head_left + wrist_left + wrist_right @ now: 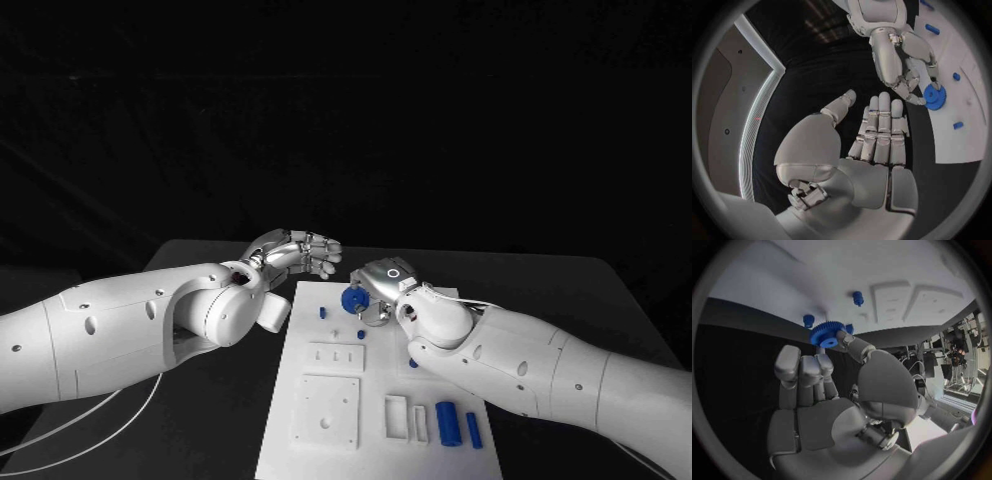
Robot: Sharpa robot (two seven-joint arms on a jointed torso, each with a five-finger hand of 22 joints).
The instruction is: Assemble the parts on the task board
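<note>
The white task board (378, 440) lies in the middle of the table. My right hand (387, 286) reaches over the board's far end and pinches a blue gear (353, 299) between thumb and fingers. The right wrist view shows the gear (826, 334) at the fingertips, close over the board (817, 275); I cannot tell whether it touches. Small blue pegs (322, 312) (857, 297) stand near it. My left hand (296, 252) hovers off the board's far left corner, fingers extended and holding nothing (879, 135). In the left wrist view the right hand (901, 60) holds the gear (933, 96).
Two blue cylinders (447, 421) (473, 430) lie at the board's near right, beside white slotted frames (395, 416). White square plates (329, 407) (335, 356) sit on the board's left half. Dark table surface surrounds the board on both sides.
</note>
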